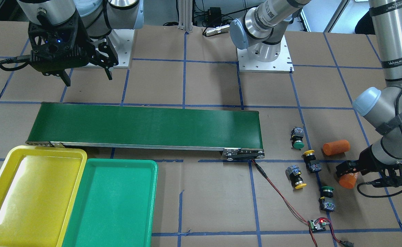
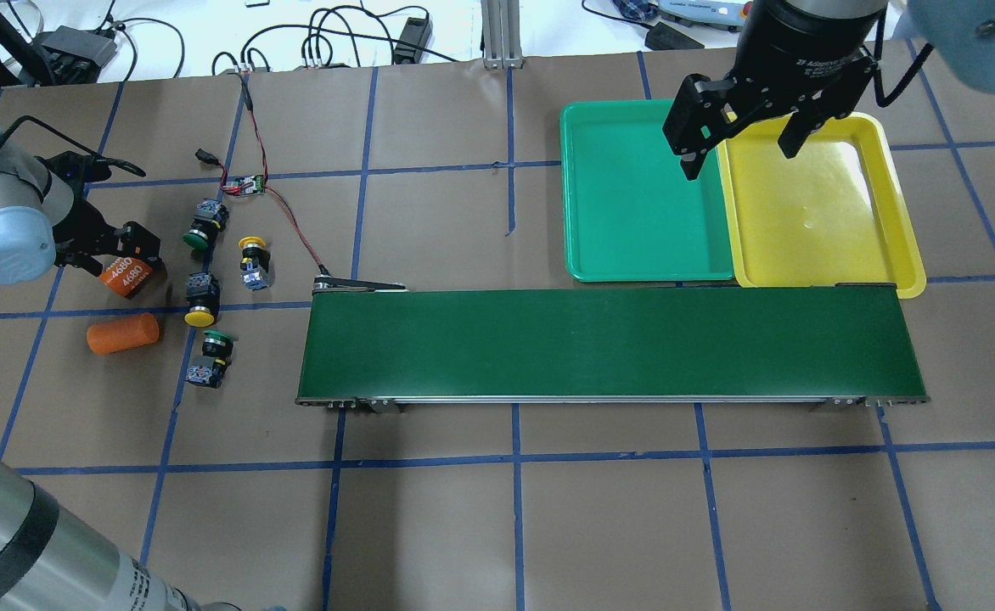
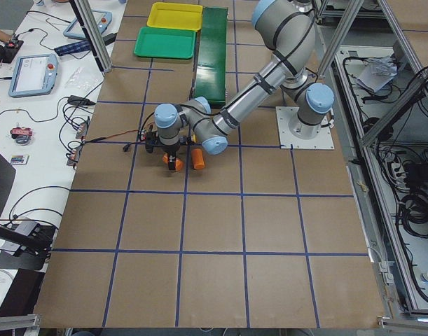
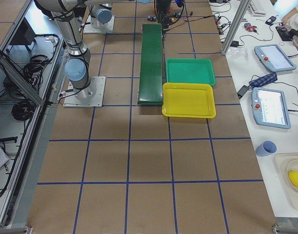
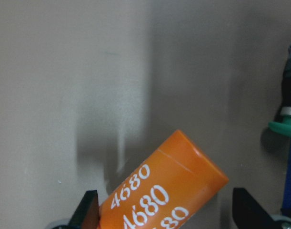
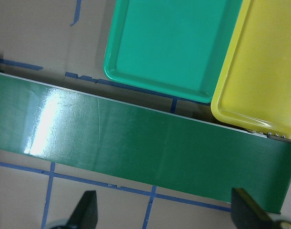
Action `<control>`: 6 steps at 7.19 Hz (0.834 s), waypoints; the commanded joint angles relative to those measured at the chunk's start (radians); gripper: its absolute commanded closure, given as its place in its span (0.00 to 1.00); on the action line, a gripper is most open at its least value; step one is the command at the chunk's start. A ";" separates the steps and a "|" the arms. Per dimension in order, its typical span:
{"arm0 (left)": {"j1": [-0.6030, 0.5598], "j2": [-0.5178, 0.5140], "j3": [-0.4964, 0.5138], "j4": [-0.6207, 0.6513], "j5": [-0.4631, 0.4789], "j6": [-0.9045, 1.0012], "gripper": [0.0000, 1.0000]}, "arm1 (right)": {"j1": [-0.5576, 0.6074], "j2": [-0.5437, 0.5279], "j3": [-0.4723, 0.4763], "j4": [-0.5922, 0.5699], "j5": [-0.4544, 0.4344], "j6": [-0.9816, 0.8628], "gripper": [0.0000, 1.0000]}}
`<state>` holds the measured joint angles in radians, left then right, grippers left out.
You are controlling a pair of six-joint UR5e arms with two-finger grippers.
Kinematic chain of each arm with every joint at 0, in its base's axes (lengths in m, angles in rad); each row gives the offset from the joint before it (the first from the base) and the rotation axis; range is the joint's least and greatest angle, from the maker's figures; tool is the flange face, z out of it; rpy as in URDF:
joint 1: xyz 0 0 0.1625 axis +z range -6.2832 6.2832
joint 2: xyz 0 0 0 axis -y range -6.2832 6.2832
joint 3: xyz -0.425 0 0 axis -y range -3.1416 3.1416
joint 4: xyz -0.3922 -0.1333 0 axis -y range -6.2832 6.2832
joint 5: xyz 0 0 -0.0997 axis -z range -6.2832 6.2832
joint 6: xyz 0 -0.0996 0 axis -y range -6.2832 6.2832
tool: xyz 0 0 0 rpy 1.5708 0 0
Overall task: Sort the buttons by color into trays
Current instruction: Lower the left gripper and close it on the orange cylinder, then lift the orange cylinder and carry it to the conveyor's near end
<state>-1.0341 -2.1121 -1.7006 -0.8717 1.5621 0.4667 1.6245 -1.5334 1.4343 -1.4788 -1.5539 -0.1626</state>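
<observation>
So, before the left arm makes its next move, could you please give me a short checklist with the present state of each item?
1. Left gripper free for a button: not ok, the orange cylinder sits between its open fingers.
2. Cylinder gripped or loose: loose.
3. All four buttons lie on the table: ok.
4. Green tray and yellow tray hold nothing yet: ok.
5. Right gripper open and empty: ok.
</observation>
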 commanded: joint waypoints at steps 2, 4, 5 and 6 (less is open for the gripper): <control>0.000 -0.016 0.003 -0.001 -0.002 0.007 0.96 | 0.000 0.001 0.000 0.000 0.000 0.000 0.00; -0.018 0.007 0.003 -0.026 -0.004 0.010 1.00 | 0.000 -0.001 0.000 0.000 0.000 0.000 0.00; -0.043 0.035 0.003 -0.030 -0.007 0.042 1.00 | 0.000 -0.001 0.000 0.000 0.000 0.000 0.00; -0.075 0.075 -0.001 -0.036 -0.010 0.056 1.00 | 0.000 -0.001 0.000 0.000 0.000 0.000 0.00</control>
<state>-1.0750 -2.0789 -1.6990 -0.9003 1.5558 0.5018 1.6245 -1.5339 1.4343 -1.4787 -1.5539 -0.1626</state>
